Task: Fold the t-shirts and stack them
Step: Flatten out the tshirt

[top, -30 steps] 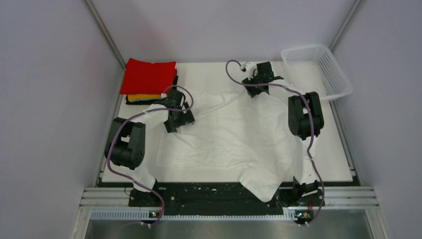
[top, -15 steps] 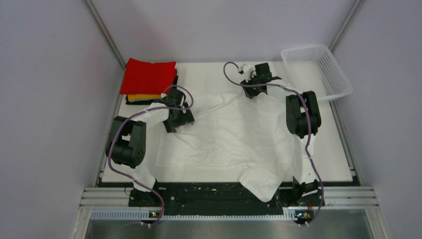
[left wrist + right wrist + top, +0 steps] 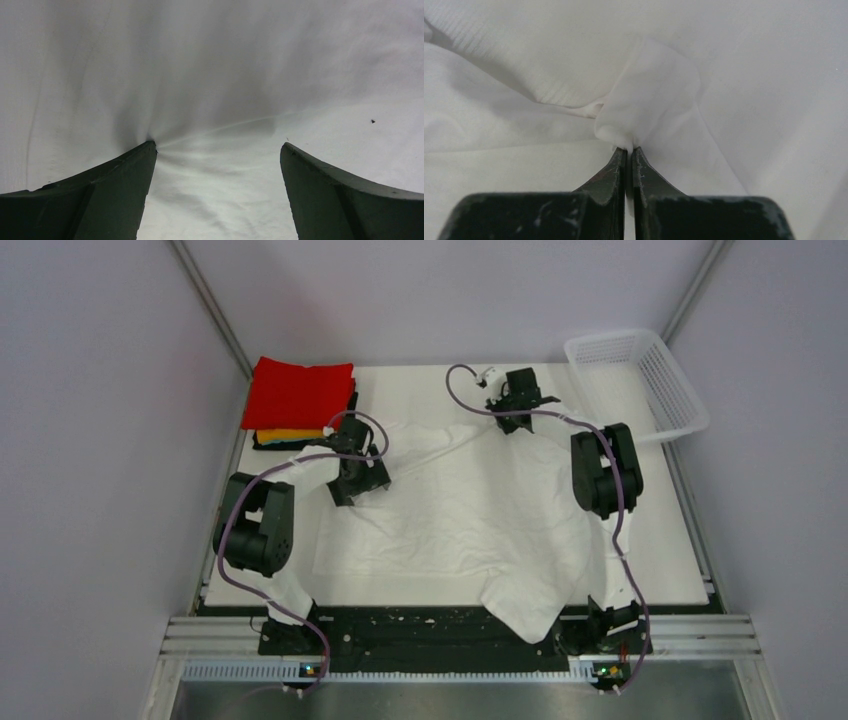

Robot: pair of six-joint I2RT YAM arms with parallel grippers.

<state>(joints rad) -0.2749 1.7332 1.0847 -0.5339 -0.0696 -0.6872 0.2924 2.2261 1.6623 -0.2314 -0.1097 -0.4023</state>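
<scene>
Grey walls close in a white-topped table (image 3: 665,540). Across its middle lies the white t-shirt (image 3: 470,510), spread but rumpled, with one corner spilling over the near edge between the two arm bases. The right gripper (image 3: 629,149) sits at the shirt's far edge, its jaws pressed together on a small tuft of the thin cloth just beside the ribbed collar (image 3: 514,65). The left gripper (image 3: 218,146) is over the shirt's far left part with its jaws spread wide. One fingertip (image 3: 145,155) digs into the fabric so that creases radiate from it, and nothing is caught between the fingers. Near it, at the far left corner, is the folded pile: the red t-shirt (image 3: 300,390) on top, the orange-yellow t-shirt (image 3: 288,435) under it, and the black t-shirt (image 3: 270,446) lowest. A white mesh basket (image 3: 612,336) stands at the far right corner, well apart.

As I judge it, the right pinch is shallow, and such thin cloth may slip out under a hard pull. It may also hold only one layer, so a lift would open the shirt rather than fold it. With the left side ungripped, a pull by the right arm alone would drag the shirt askew. The overhanging corner could then tug more cloth off the table. The left arm works close to the pile and could nudge it.
</scene>
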